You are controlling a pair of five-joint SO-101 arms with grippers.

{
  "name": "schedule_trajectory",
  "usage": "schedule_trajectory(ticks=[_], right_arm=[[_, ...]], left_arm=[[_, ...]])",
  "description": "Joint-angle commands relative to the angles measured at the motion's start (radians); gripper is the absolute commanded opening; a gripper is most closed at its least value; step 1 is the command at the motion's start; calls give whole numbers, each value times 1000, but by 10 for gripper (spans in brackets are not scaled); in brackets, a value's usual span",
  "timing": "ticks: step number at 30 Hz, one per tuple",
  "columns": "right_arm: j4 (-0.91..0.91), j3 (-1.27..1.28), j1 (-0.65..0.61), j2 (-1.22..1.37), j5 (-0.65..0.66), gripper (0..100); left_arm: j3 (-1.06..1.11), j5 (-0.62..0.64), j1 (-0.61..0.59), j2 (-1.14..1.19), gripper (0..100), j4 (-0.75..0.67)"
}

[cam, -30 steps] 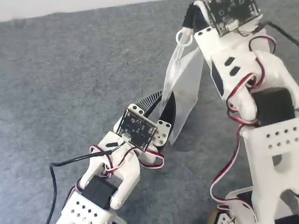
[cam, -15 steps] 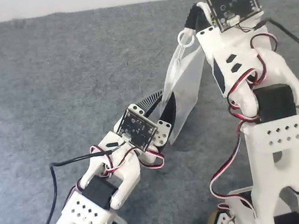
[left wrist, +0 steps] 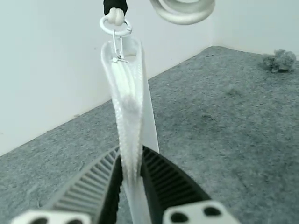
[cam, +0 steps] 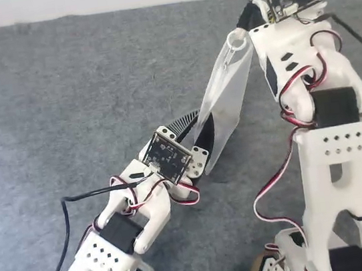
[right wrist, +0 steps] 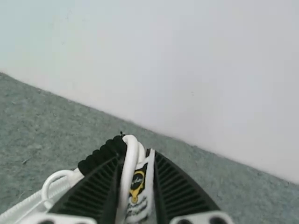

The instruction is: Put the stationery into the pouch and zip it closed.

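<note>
1. The pouch point(cam: 227, 102) is up off the grey worktop point(cam: 61, 98), pulled taut on a slant between the two tools. It is seen as a long, flat, translucent white sleeve.
2. Its lower end is clamped by the left tool point(left wrist: 131, 157). The black ribbed fingers point(left wrist: 163, 175) are pressed shut on both faces of the pouch.
3. From the left wrist, the zip strip is seen running along the pouch's edge to a small metal slider point(left wrist: 115, 52) at the upper end. Whether the zip is shut all the way cannot be told.
4. At the pouch's upper end a white cord point(right wrist: 130, 156) is pinched by the right tool point(right wrist: 135, 151). The jaws are closed on it, and a printed tag point(right wrist: 137, 186) is caught between them too.
5. A white ring point(cam: 237, 38) is hung just beside that upper end.
6. A dark shape is seen at the pouch's lower part, right by the left tool. What it is cannot be told.
7. Behind the pouch a white wall point(right wrist: 187, 56) is seen.
8. A tuft of grey fluff point(left wrist: 279, 59) is left lying well apart from the pouch.
9. A black cable point(cam: 66, 219) is trailed beside the left arm, well away from the pouch.
10. The right arm's white body point(cam: 332, 155) is stood beside the pouch, apart from it.
</note>
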Motion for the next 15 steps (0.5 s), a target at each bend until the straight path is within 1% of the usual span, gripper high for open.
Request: schedule_trajectory(ticks=[1,9,15], right_arm=[[-65,-77,77,-1,15,7],[-101,-83,125,53,17,7],[-99,-83,125,51,17,7]], left_arm=[[45,-3,-6,11,9,26],[45,-3,-6,11,9,26],[45,-3,-8,11,9,26]])
